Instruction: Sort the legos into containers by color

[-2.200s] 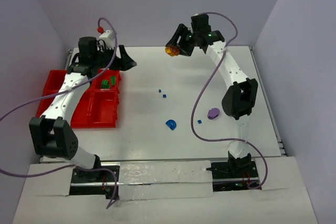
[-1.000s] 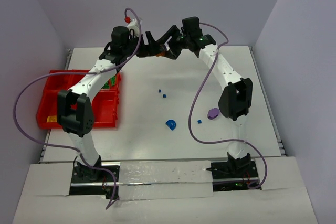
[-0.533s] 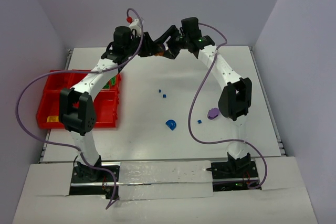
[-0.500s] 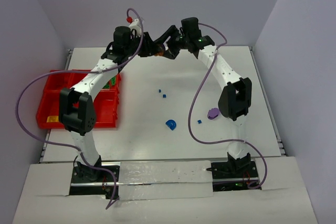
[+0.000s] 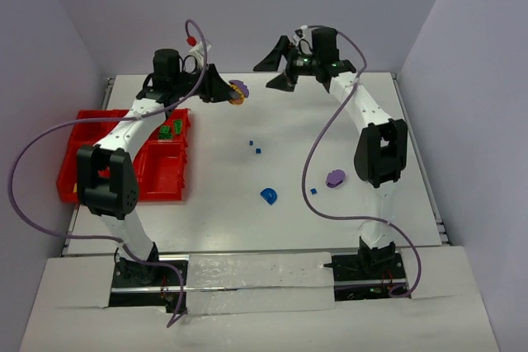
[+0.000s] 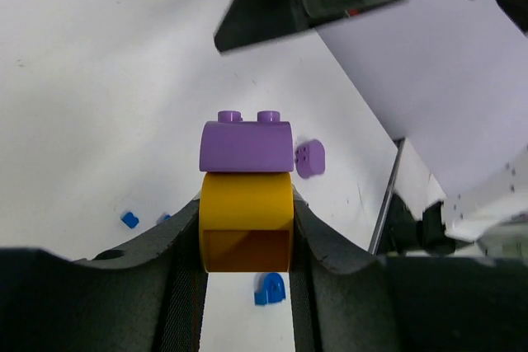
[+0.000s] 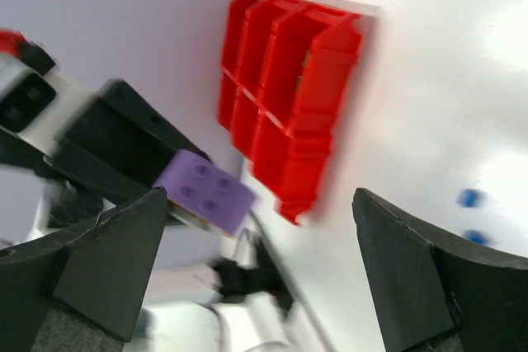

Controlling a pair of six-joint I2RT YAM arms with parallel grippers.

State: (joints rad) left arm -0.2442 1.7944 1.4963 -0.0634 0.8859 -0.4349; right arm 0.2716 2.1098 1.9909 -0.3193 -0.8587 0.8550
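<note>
My left gripper (image 5: 224, 91) (image 6: 246, 232) is shut on an orange lego (image 6: 246, 220) with a purple studded lego (image 6: 246, 146) (image 7: 205, 191) stuck on top, held in the air over the table's far side. To its right, my right gripper (image 5: 273, 72) (image 7: 260, 204) stands wide open with nothing in it. On the table lie a blue arch (image 5: 269, 196) (image 6: 271, 288), a purple arch (image 5: 335, 178) (image 6: 310, 158) and tiny blue bits (image 5: 255, 147) (image 6: 129, 219). The red containers (image 5: 157, 175) (image 7: 289, 96) sit at the left, with green legos (image 5: 169, 130) in one compartment.
Purple walls close in the table at the back and on both sides. Both arms reach high over the far edge, their cables looping above. One more blue bit (image 5: 313, 191) lies near the purple arch.
The right gripper has opened, let go of the stacked piece and drawn back to the right. The left gripper, shut on that piece, has carried it away to the left.
</note>
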